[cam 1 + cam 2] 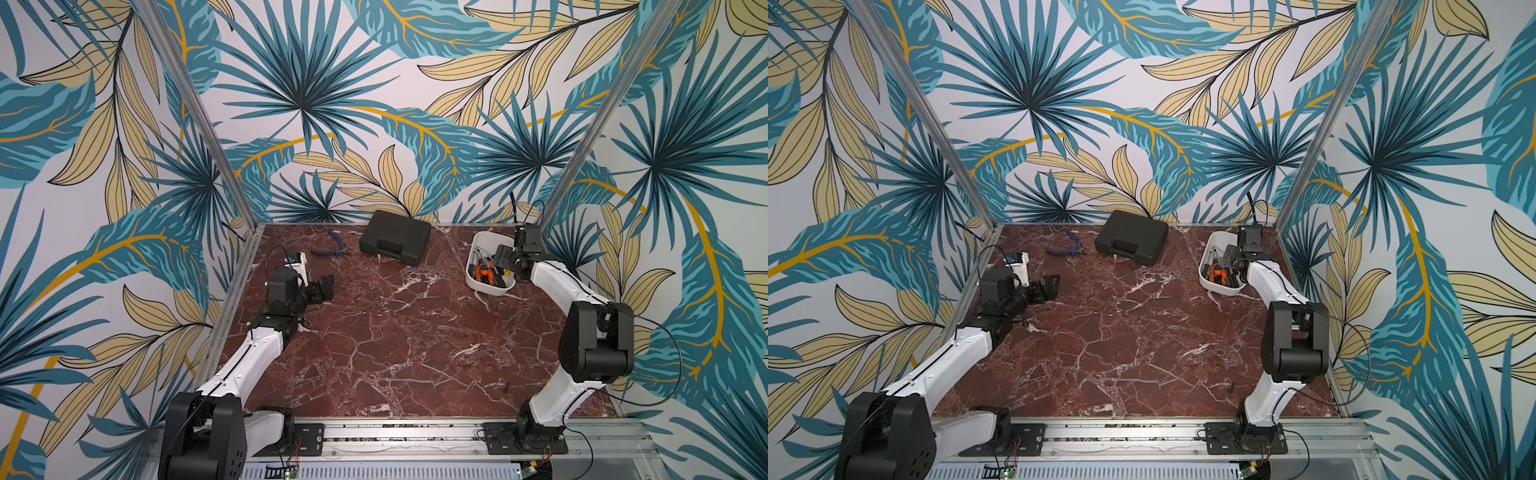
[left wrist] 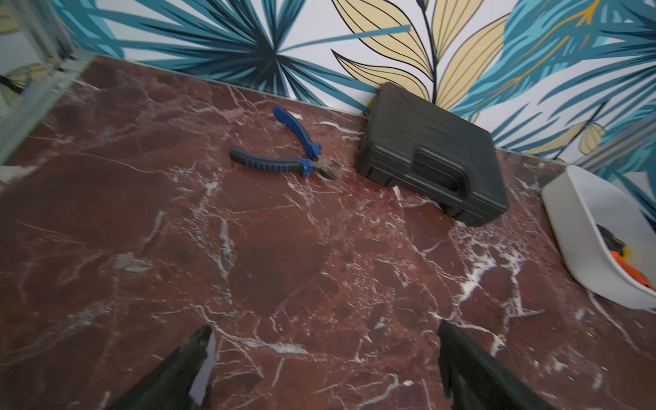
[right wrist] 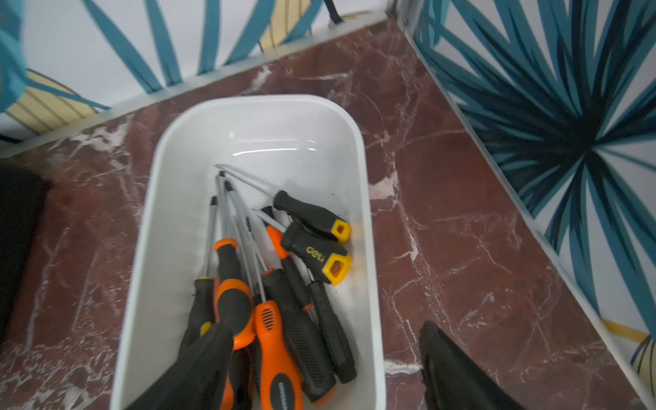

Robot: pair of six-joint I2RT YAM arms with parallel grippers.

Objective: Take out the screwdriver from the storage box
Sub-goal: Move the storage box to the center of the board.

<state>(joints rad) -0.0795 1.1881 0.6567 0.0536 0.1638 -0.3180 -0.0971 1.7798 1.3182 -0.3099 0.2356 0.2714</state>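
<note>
— Scanning the table [image 1: 395, 332], what lies around the storage box [image 1: 482, 243]?
— A black case [image 1: 395, 243] at the far middle, against the back wall, with blue-handled pliers [image 1: 330, 249] just left of it. Both are well apart from the box, which stands at the far right, near the corner.
— Anything in the way?
— The box's own right wall. It sits between the spread fingers of the right gripper [image 3: 324, 328]: one finger is over the handles inside, the other outside above the marble. It grasps nothing.
— The left gripper [image 2: 324, 327]?
— Released too, jaws wide, hovering over bare marble on the left.
— And the screwdrivers [image 3: 277, 319]?
— A crossed heap in the box's near end, shafts pointing far. The handles are orange-and-black or plain black, and two black ones with yellow caps lie on top by the right wall. The tub is white with rounded corners, its far end bare.
</note>
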